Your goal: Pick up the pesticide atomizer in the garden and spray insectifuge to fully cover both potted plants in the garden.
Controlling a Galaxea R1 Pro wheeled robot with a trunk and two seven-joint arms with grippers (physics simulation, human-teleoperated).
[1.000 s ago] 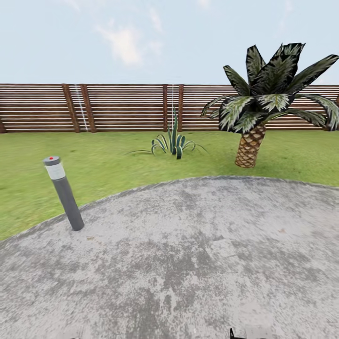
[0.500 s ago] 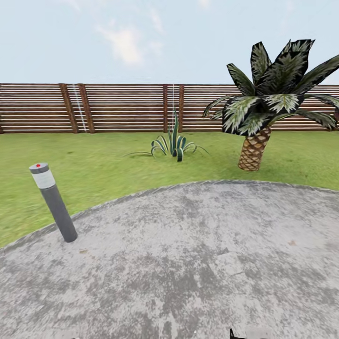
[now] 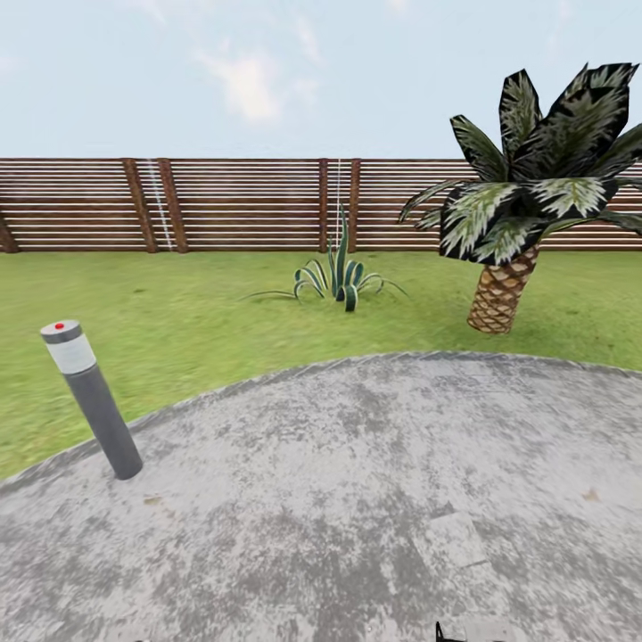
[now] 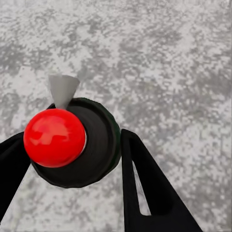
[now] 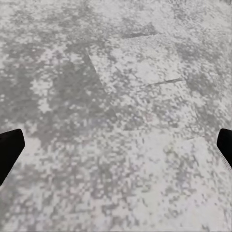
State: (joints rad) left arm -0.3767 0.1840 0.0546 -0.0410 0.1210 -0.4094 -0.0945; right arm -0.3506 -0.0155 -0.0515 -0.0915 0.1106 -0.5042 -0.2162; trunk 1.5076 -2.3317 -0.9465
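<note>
In the left wrist view the pesticide atomizer (image 4: 54, 137) shows from above: a dark round body, a red ball cap and a small grey nozzle. My left gripper (image 4: 71, 153) is shut on it, one black finger on each side of the body, over the mottled grey paving. My right gripper (image 5: 116, 142) is open, its two black fingertips far apart with nothing between them, over the same paving. The garden lawn (image 3: 196, 312) lies ahead in the head view. The potted plants are out of view.
The round grey patio (image 3: 357, 499) lies underfoot. A grey bollard lamp (image 3: 91, 401) leans at its left edge. A spiky striped agave (image 3: 341, 281) and a palm (image 3: 508, 223) grow on the lawn. A brown slat fence (image 3: 232, 205) closes the back.
The whole head view has shifted, so the camera has moved: the bollard lamp has slid left and lower, the palm and agave right and slightly lower.
</note>
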